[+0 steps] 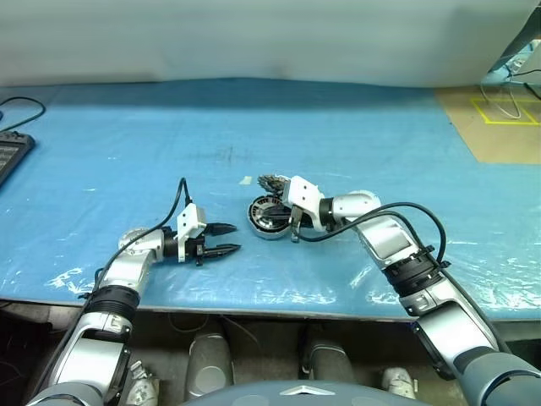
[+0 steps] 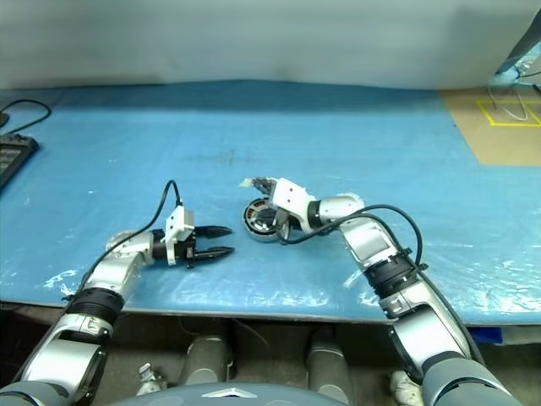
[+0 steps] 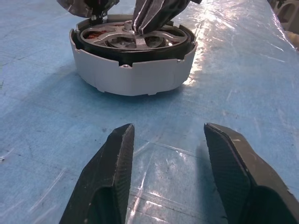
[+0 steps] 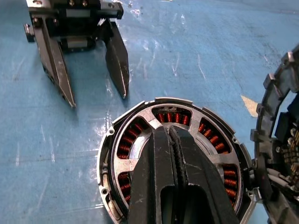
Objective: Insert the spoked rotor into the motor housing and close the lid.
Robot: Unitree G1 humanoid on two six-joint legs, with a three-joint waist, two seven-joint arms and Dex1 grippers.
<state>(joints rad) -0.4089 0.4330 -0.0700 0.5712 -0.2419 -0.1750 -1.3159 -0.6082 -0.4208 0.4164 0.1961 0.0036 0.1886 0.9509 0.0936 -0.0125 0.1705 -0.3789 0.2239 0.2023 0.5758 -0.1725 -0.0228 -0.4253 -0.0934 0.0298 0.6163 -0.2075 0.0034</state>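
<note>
Right gripper [image 4: 174,140] jaws are sitting pinched together, empty, with the tips pressing down on the hub of the spoked rotor [image 4: 154,119]. That rotor is lying flat inside the motor housing [image 3: 133,77], copper coils peeking through between the spokes. The lid [image 4: 280,140] is hanging open off the housing's rim, tipped up, patterned inner face showing. Left gripper [image 1: 223,238] is hovering low just beside the housing, jaws spread apart and holding nothing, pointing right at it. Everything is sitting on the blue plastic-covered table [image 1: 355,127]. A keyboard [image 1: 10,156] is poking in at the far left edge, and there's a cardboard patch with yellow tape [image 1: 499,123] over on the right.
</note>
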